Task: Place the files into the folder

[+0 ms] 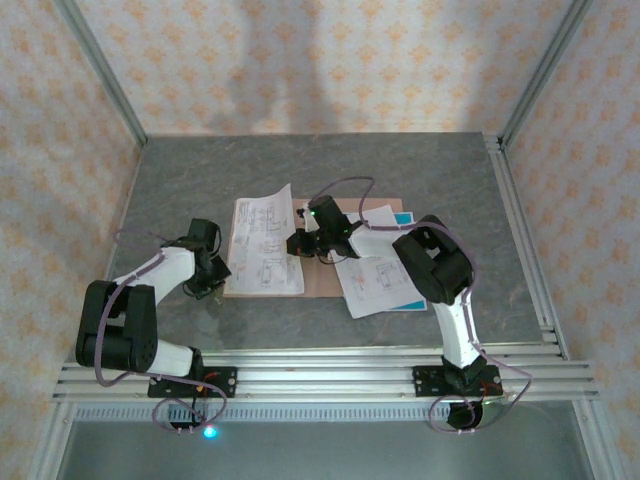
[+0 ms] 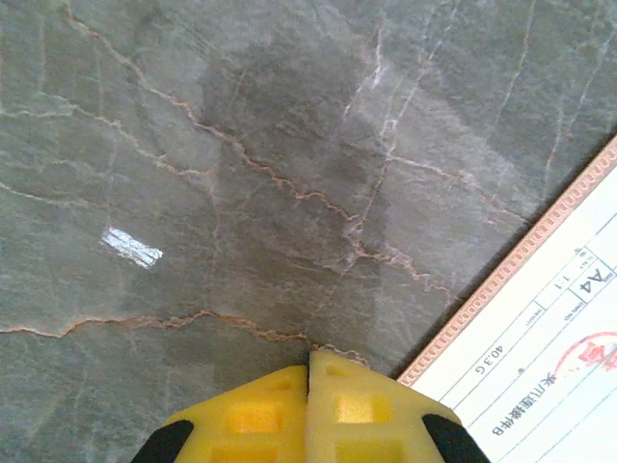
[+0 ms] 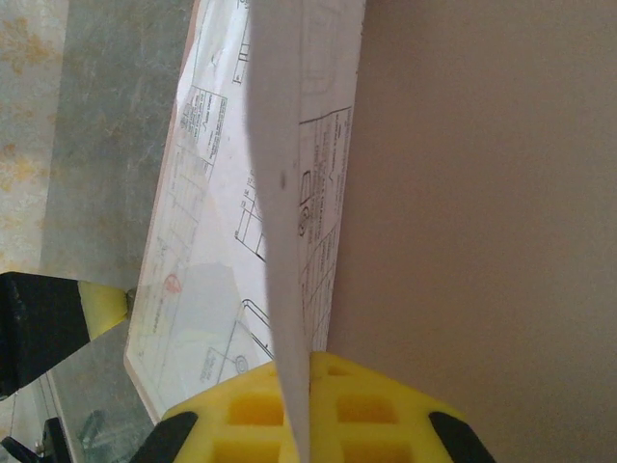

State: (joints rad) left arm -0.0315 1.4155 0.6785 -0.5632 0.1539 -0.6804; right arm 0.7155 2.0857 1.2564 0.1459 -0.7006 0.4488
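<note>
The pinkish-brown folder lies open and flat mid-table. Printed white files rest on its left half, one sheet curling up at the right edge. My right gripper is shut on that lifted sheet, which shows edge-on between the yellow fingers, above the folder's bare inside. More files lie on a teal sheet to the right. My left gripper is shut and holds nothing; it sits low over the table beside the folder's left edge.
The grey marble table is walled by patterned panels. A metal rail runs along the right side and another along the near edge. The left gripper's yellow finger stands close to the folder's corner.
</note>
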